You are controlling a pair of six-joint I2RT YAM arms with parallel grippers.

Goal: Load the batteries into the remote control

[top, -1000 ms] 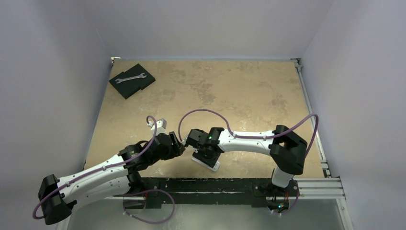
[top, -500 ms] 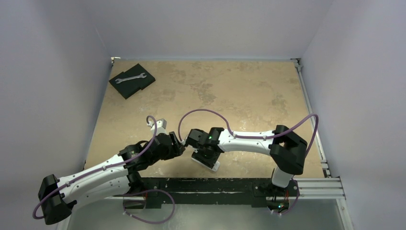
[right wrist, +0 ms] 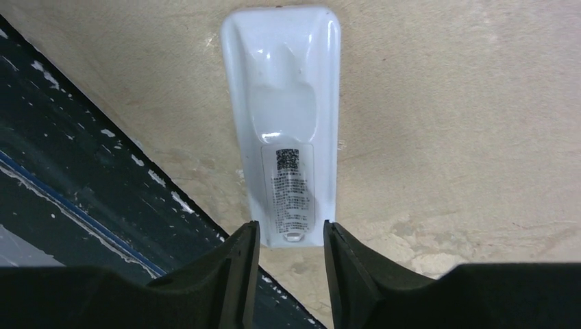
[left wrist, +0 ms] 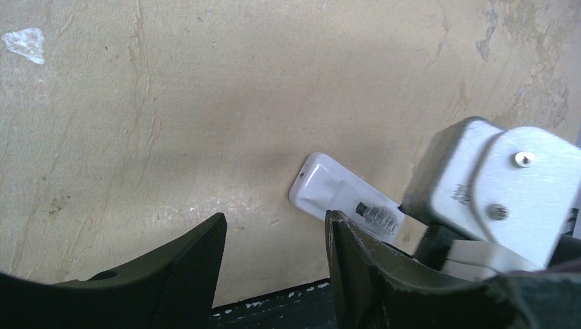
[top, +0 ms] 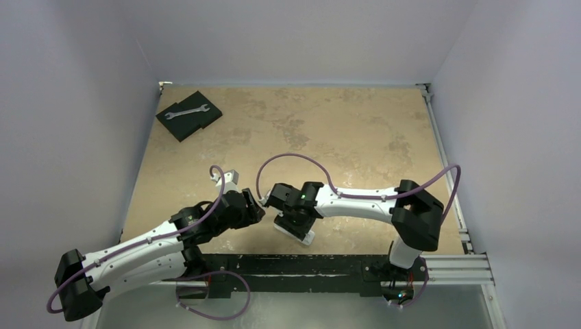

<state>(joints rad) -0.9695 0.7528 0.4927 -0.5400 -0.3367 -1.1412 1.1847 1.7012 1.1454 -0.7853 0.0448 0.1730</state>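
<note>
The slim white plastic remote control [right wrist: 288, 103] lies label side up on the tan mottled table [top: 342, 130] at about 6 o'clock, near the front edge. The right gripper [right wrist: 291, 229] straddles its labelled end with fingers parted; whether they pinch it I cannot tell. The left gripper [left wrist: 274, 229], at the remote's 10 o'clock, stands spread, holding nothing. At the table's 11 o'clock a flat black pad [top: 205, 118] carries a silver open-ended wrench [top: 186, 110].
</note>
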